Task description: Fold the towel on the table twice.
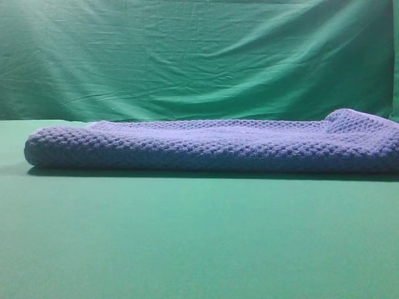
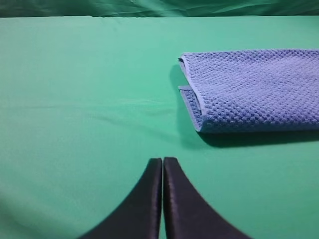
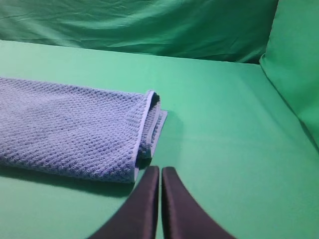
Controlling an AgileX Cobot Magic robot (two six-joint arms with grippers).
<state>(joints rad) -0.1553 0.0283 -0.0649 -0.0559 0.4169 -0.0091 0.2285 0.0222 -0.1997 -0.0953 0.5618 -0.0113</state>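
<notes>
Exterior high view: one folded towel (image 1: pixel 212 145) lies across the far part of the table (image 1: pixel 187 243). Left gripper (image 2: pixel 162 162) and right gripper (image 3: pixel 160 170) have their jaws clenched, empty, near its ends.

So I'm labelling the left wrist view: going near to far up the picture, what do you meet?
Shut black left gripper → bare matte green table → folded blue-grey waffle-knit towel, off to the right → wrinkled green cloth backdrop along the top edge.

A low front view faces the backdrop (image 1: pixel 199 56); both wrist views share the towel (image 1: pixel 212 146)
</notes>
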